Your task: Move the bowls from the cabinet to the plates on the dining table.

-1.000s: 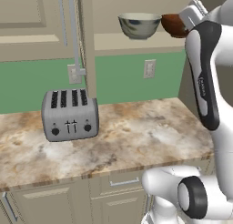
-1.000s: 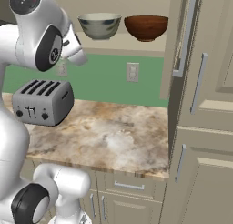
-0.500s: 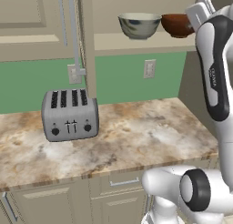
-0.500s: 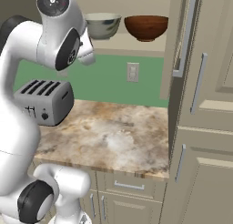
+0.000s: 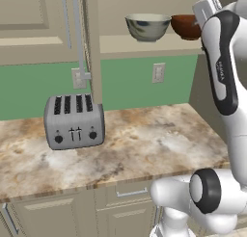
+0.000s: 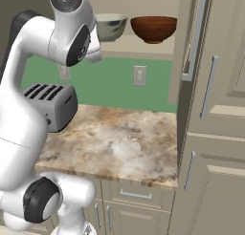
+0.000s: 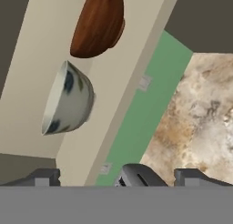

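my tool point(image 7: 118, 176): wide open, empty | grey-white bowl point(image 5: 147, 27) and reddish-brown bowl point(image 5: 185, 26): side by side on cabinet shelf point(image 5: 144, 44) | toaster point(image 5: 74, 121): on surface point(image 5: 144, 139)

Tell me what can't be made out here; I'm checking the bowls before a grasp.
- Grey bowl: left side hidden by the arm, right base view.
- Brown bowl: right part behind the arm, left base view.
- Toaster: mostly cut off at the bottom, hand view.
- Both bowls' insides: hidden by their walls.

Both base views flank the toaster point(image 5: 74, 121) worktop; hand view, rolled, faces shelf point(image 7: 116, 68).
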Available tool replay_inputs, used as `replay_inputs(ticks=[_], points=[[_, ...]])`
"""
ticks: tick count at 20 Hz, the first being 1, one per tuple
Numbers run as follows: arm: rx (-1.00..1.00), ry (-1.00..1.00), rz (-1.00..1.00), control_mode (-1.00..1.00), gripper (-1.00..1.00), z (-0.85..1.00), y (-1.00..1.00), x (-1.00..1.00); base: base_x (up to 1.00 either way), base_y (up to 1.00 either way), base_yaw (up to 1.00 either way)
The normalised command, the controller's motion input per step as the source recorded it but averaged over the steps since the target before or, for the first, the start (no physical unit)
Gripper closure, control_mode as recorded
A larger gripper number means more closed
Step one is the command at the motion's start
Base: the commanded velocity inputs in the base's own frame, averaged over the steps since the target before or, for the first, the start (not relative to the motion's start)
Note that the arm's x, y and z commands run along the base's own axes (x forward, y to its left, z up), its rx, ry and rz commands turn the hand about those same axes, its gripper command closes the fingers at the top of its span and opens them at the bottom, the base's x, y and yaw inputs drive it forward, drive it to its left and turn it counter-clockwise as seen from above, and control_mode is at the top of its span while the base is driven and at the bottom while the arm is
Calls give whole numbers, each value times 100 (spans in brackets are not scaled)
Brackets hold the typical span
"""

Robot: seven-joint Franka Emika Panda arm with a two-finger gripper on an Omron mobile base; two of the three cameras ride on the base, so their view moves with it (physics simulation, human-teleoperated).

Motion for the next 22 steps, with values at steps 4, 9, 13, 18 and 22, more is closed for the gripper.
replay_inputs(ticks=[4,9,13,18,22], points=[[6,0,0,-100,-100,6,0,28,0,0,0],[7,0,2,-100,-100,4,5,15,0,0,0],[4,0,4,-100,-100,0,15,37,0,0,0],[0,0,3,-100,-100,0,8,24,0,0,0],[0,0,1,-100,-100,0,0,23,0,0,0]])
